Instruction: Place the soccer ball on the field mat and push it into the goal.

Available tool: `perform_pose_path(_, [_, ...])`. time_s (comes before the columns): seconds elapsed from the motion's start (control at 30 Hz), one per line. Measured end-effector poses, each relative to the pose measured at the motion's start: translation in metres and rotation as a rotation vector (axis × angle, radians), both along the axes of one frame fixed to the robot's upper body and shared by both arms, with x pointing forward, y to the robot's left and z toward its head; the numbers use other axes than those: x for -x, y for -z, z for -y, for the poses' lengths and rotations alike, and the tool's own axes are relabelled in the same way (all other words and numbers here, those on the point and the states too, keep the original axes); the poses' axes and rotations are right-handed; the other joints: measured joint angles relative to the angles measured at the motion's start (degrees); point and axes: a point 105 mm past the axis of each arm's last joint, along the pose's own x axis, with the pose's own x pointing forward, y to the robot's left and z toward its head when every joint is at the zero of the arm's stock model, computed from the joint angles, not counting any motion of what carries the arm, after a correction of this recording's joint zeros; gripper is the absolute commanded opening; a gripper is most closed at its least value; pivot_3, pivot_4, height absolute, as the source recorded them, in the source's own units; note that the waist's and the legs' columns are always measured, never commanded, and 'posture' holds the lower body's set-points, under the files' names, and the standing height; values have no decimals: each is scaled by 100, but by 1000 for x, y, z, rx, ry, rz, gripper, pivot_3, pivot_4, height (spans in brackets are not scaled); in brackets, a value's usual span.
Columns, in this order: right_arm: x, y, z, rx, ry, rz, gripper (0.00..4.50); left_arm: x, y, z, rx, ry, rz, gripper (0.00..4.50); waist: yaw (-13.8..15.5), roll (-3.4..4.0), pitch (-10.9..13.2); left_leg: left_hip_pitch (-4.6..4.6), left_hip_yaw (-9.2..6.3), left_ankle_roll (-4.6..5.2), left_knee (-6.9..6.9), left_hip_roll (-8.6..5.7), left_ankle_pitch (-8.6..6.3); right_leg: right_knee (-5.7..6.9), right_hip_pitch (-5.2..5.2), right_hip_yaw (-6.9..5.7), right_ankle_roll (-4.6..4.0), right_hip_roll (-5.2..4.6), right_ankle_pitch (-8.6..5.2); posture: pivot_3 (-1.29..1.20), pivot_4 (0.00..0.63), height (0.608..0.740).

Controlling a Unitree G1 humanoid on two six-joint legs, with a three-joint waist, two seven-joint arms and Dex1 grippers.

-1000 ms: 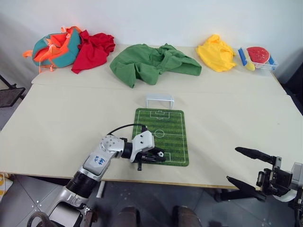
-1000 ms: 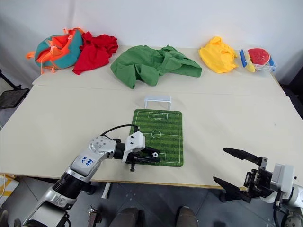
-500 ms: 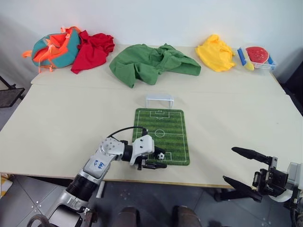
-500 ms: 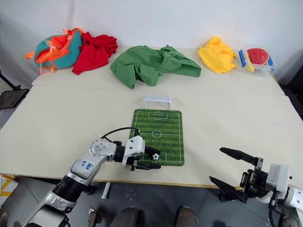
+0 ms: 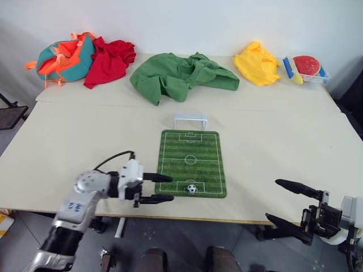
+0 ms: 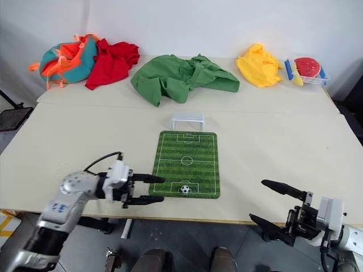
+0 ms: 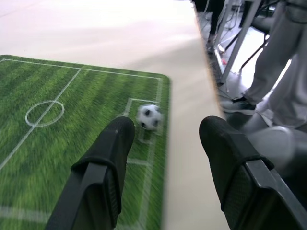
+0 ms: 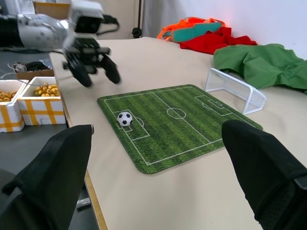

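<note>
The soccer ball [image 5: 192,188] sits on the field mat [image 5: 190,153] near its front edge, the empty left gripper [image 5: 158,188] spread just beside it, right gripper [image 5: 288,202] also spread.

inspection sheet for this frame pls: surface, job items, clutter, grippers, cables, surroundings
Surface: beige table, no spills seen.
Job's things: soccer ball rests on the field mat, near end; goal stands at the mat's far end.
Clutter: green garment, red cloth, yellow cloth, clear tray along the far edge.
Grippers: left gripper open beside the mat, empty; right gripper open, off the table.
Cables: black cable looped on the left arm.
Surroundings: white wall.
</note>
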Motion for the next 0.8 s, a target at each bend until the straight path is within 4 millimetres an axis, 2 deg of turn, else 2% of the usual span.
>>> perform_pose_path(0.1, [0, -4, 2, 1, 3, 19, 4500, 18, 6, -8, 10, 14, -37, 2040, 5, 4, 1, 0, 0, 6, 3, 0, -9, -1, 2, 1, 0, -1, 0, 0, 150, 740])
perform_pose_path(0.17, [1, -5, 2, 2, -1, 30, 4500, 29, 14, -7, 11, 27, -72, 1429, 4, 4, 1, 0, 1, 6, 4, 0, -11, -2, 2, 1, 0, 0, 0, 0, 150, 740])
perform_pose_path(0.3, [5, -4, 6, 24, -42, 34, 4500, 45, 26, 6, 15, 60, -108, 205, 15, 9, 3, 0, 1, 10, 13, 0, -13, -3, 7, 2, 0, -1, 0, 0, 150, 740])
perform_pose_path(0.33, [7, -2, 8, 41, -65, 29, 4500, 46, 28, 11, 22, 58, -108, 63, 14, 9, 3, 1, 2, 11, 17, 0, -15, -5, 9, 2, 0, -1, 0, 0, 150, 740])
perform_pose_path(0.53, [5, 2, 20, 81, -91, 27, 4500, 31, 25, 48, 132, -27, -96, 63, 11, 14, 0, 2, 1, 10, 20, 0, -15, 0, 9, 1, 0, 0, 0, 0, 150, 740])
perform_pose_path(0.8, [6, 10, 29, 109, -80, -21, 4500, 13, 41, 75, 58, -11, -115, 63, 13, 36, -13, 3, 4, 11, 25, -1, -16, -10, 10, 2, 2, 1, 1, 0, 150, 740])
